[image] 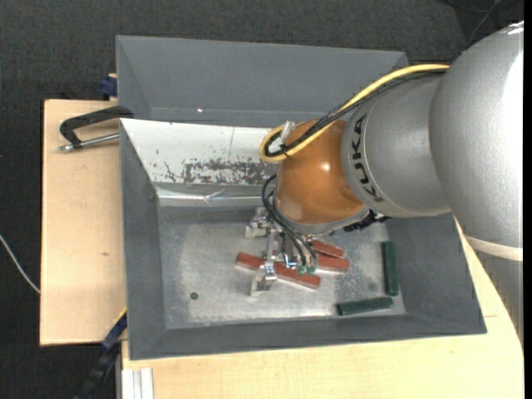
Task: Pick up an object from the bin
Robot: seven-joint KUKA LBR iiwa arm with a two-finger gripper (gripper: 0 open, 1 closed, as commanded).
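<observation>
Red stick (249,263) mid-bin, gripper (267,275) right on it, spread or pinching: cannot tell; risk of snagging second red stick (334,261) lying close beside, spoiling lift

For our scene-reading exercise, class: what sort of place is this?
Probably a robotics lab or test cell: a large grey arm with an orange wrist cover reaches into a grey metal bin holding red-brown bars and dark green bars.
</observation>
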